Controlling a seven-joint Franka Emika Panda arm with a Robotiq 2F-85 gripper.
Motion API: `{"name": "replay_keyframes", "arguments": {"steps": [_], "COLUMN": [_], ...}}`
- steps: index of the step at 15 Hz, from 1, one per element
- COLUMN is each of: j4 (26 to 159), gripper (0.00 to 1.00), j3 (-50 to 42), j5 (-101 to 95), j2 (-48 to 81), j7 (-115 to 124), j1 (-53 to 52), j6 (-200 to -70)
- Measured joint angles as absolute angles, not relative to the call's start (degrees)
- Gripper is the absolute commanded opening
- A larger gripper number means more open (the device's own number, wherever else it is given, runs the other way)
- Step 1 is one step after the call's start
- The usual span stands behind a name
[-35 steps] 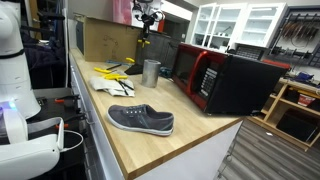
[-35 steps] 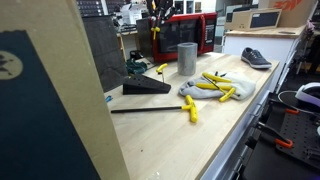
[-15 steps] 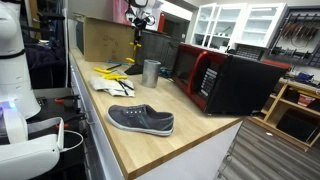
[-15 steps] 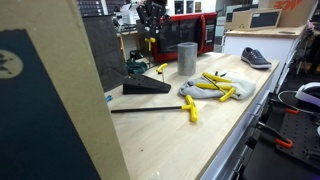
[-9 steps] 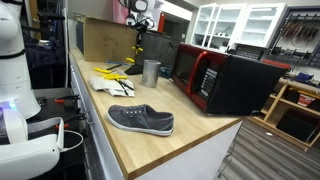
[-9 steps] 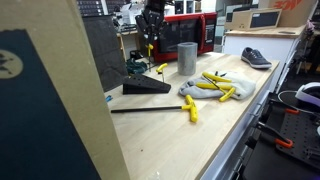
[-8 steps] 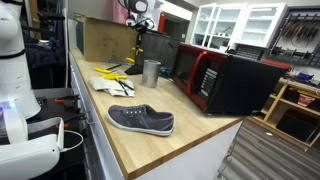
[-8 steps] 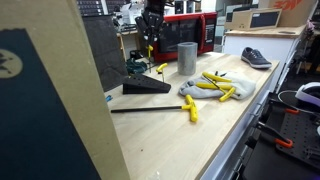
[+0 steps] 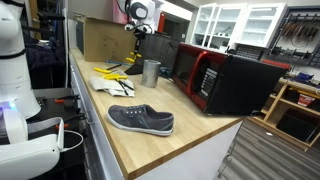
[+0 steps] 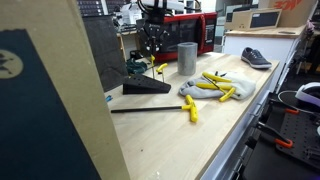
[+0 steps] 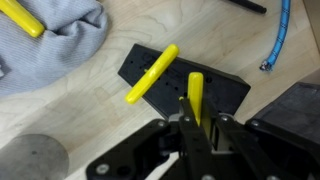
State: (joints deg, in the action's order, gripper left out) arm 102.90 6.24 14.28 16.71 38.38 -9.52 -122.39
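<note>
Wooden counter (image 11: pixel 80 115) carries the black block (image 11: pixel 228 92), with a yellow T-handle hex key standing in it; the gripper (image 11: pixel 197 125) hangs right above the block, jaws clamped on a second yellow hex key (image 11: pixel 195 95). Looks like the seating step to me; the next move wants that hex key squared to the block and lowered gently.

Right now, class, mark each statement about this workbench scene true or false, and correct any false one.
1. The gripper is shut on a yellow hex key. True.
2. The black block under the gripper carries no other hex key. False: a second yellow hex key stands in it.
3. The grey shoe sits on the wooden counter. True.
4. The metal cup lies tipped on its side. False: it stands upright.
5. The grey cloth has nothing on it. False: several yellow hex keys lie on it.
</note>
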Motion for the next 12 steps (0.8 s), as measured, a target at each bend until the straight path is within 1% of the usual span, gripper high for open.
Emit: {"name": "replay_keyframes", "arguments": {"steps": [8, 12], "j4": [102.70, 102.65], "gripper": [0.04, 0.04], "j3": [5.98, 5.91], "j5": [14.05, 11.87], "j2": [17.08, 17.09], "j7": [39.83, 41.81], "j1": [-9.51, -9.54], "j6": [-118.06, -117.85]}}
